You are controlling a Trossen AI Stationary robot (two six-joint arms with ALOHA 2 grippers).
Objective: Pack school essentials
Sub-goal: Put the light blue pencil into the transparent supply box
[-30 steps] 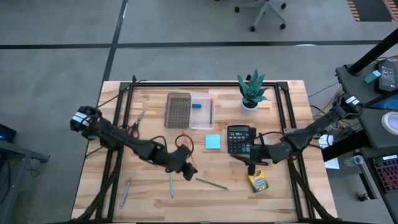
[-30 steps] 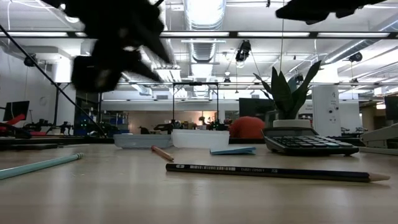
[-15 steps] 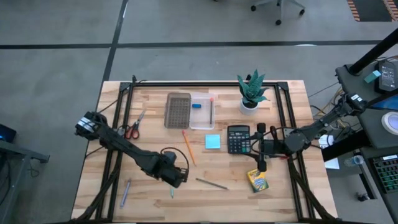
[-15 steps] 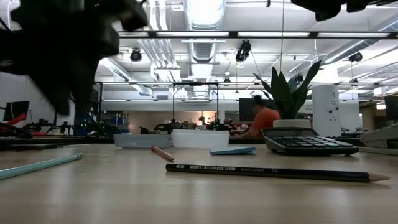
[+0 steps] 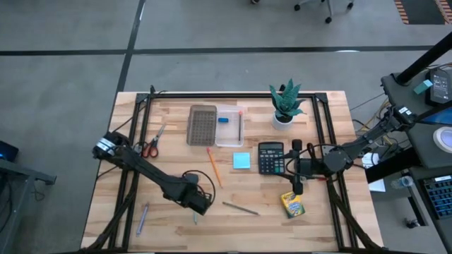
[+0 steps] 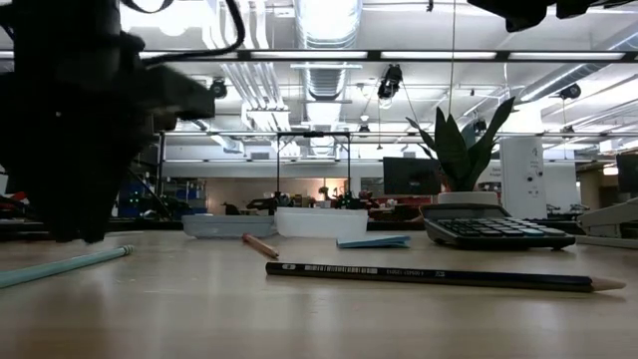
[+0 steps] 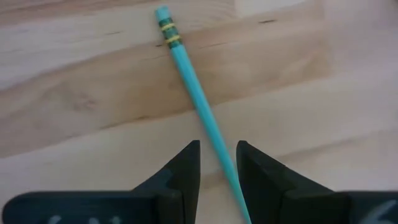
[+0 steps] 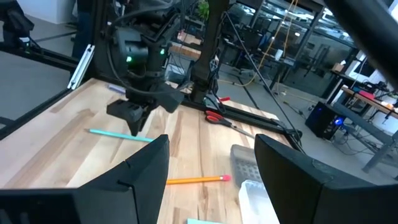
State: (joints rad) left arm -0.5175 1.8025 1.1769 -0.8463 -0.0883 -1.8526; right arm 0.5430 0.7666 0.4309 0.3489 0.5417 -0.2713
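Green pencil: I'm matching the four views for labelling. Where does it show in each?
High view: green pencil at the table's front left, mostly hidden under the left gripper.
Low view: pencil lying at far left, below the gripper.
Left wrist view: pencil running diagonally into the gap between the open fingers.
Right wrist view: pencil on the wood beneath the far gripper.
Shared landmark: the left gripper, directly over it.

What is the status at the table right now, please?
Left gripper open, straddling the green pencil. Right gripper open, waiting between calculator and crayon box. Nothing in the way.
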